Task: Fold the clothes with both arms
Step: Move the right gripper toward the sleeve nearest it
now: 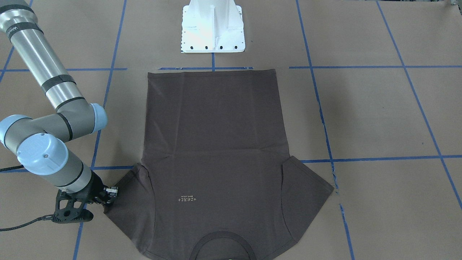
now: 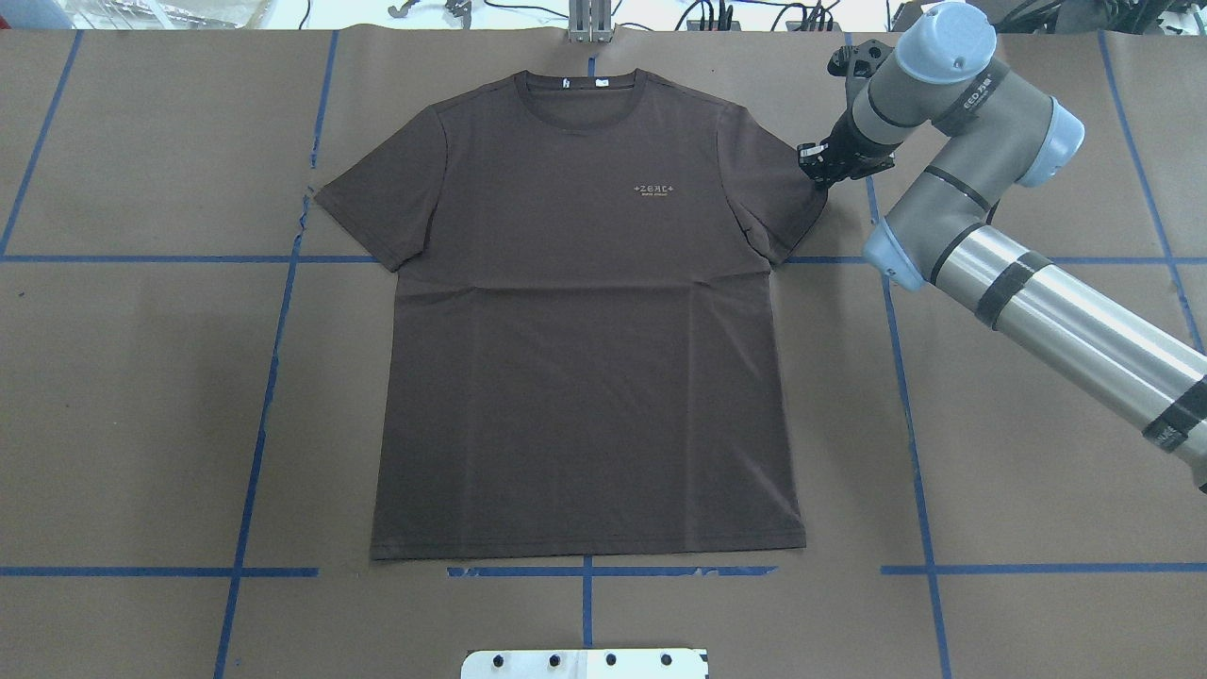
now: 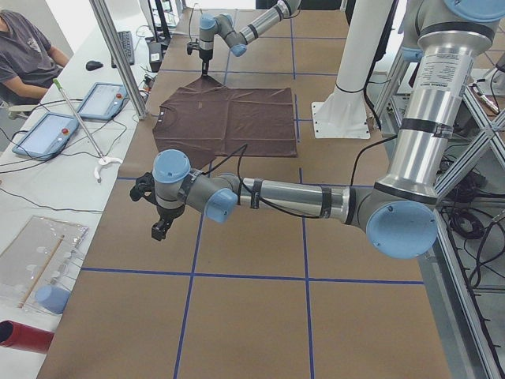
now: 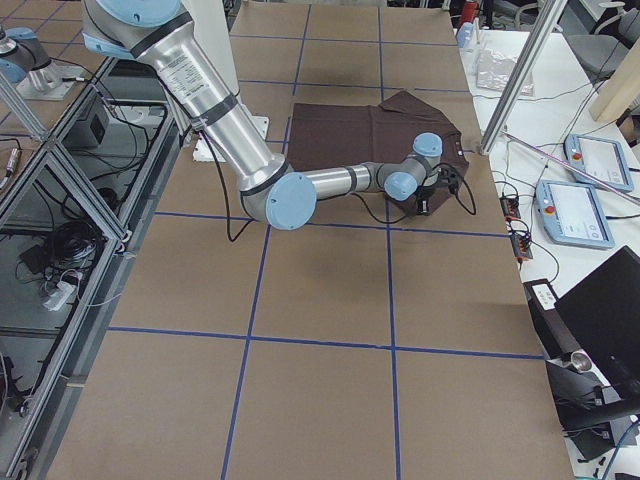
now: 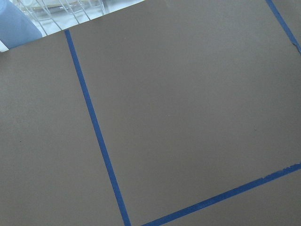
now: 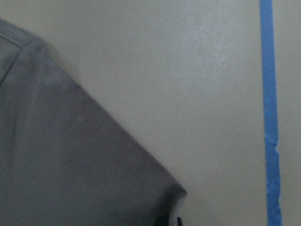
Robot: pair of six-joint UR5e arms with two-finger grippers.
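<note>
One dark grey-brown short-sleeved T-shirt [image 2: 585,330] is laid flat, chest up, on the brown-paper-covered table [image 2: 1037,424], with its ribbed collar on the far side from the robot and its hem towards the white pedestal. No fold is seen in it, so the task is judged to be at its very start: the first grasp is being set up. The black two-fingered right end effector [image 2: 817,173] is lowered to the outer corner of the robot's-right sleeve [image 2: 768,189], touching or just above the cloth; it is nearly closed and still closing on the hem. The black left end effector [image 3: 160,230] is held above bare paper, well apart from the shirt, with nothing seen in it, and its opening cannot be judged from these views. For the next move a firm pinch on the sleeve corner is called for, and the right end effector alone would then fold that sleeve inward over the shirt.
</note>
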